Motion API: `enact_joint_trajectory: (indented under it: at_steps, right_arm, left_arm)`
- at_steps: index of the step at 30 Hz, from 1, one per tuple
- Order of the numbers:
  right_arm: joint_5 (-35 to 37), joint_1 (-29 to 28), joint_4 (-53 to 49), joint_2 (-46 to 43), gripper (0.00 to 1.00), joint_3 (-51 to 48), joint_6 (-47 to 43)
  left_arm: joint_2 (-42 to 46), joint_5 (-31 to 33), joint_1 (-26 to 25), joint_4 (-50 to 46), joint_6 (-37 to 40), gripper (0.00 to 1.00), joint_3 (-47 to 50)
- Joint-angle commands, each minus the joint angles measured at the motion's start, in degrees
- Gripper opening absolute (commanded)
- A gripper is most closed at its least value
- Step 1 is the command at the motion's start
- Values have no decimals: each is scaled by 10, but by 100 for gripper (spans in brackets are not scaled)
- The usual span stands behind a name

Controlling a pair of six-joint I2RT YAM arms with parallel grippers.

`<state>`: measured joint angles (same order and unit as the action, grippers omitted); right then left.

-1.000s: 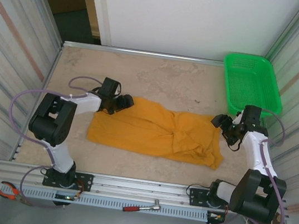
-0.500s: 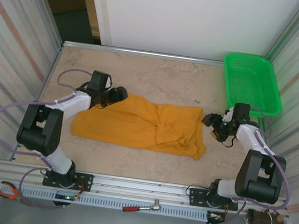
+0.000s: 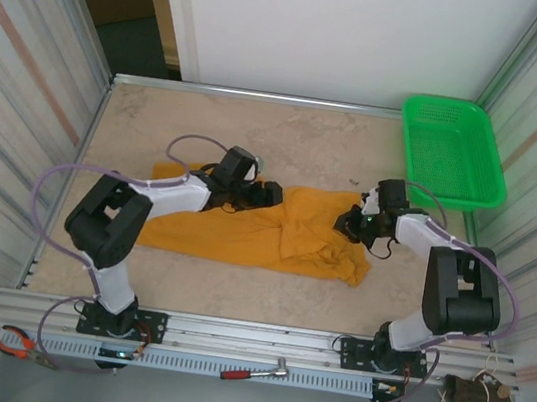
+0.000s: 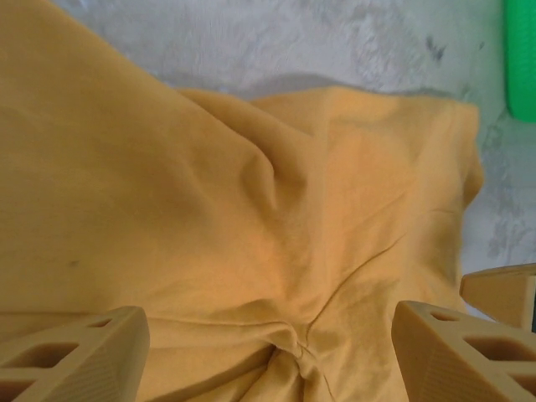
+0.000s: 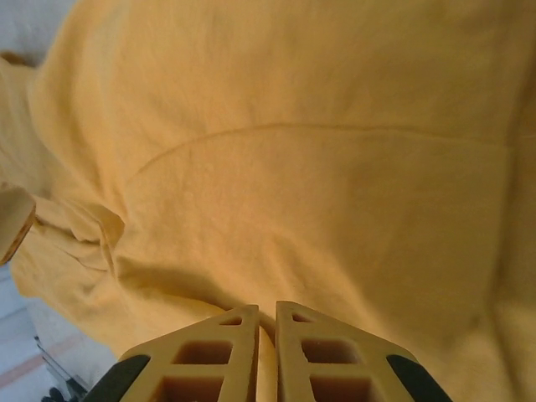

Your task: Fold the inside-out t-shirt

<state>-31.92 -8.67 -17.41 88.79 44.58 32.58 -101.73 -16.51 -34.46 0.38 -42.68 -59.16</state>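
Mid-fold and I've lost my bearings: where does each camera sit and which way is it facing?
Top external: above and behind the bases, looking down on the table, t-shirt and green basket; both arms show.
Left wrist: on the left arm, facing across the t-shirt toward the basket; left pincer open.
Right wrist: on the right arm, close over the t-shirt; right pincer shut on cloth.
Shared: all see the t-shirt; each wrist view catches what looks like the other's tan finger.

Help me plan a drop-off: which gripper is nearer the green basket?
Right. The right gripper sits at the right edge of the t-shirt, short of the green basket; the left gripper is over its middle, farther off.
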Motion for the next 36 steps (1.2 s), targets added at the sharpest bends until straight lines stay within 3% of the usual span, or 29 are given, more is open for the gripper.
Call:
enact_joint_trajectory:
  at_steps: [1, 18, 22, 24, 27, 28, 32, 36]
  right_arm:
    - [-22, -21, 14, 11, 10, 3, 6]
    - [-86, -27, -75, -98, 7, -77, -40]
    - [-71, 15, -108, -135, 8, -59, -47]
    - [-41, 73, -106, -156, 20, -49, -32]
    - [-5, 139, -93, -153, 52, -31, -22]
    - [-8, 154, -84, -144, 58, -26, -20]
    - [-8, 175, -56, -84, 68, -1, -23]
    - [-16, 175, -20, -32, 70, 0, -23]
  left_arm:
    - [-17, 1, -2, 23, -24, 77, -25]
    - [-13, 8, 0, 4, -15, 77, -48]
    - [-5, -2, -4, 3, -20, 77, -56]
    - [-3, -9, -12, 4, -23, 77, -64]
    - [-14, -15, -30, 5, -32, 77, -80]
    - [-20, -18, -35, 9, -36, 77, -85]
    - [-50, -22, -61, 14, -42, 77, -103]
    - [-71, -20, -75, 19, -48, 77, -106]
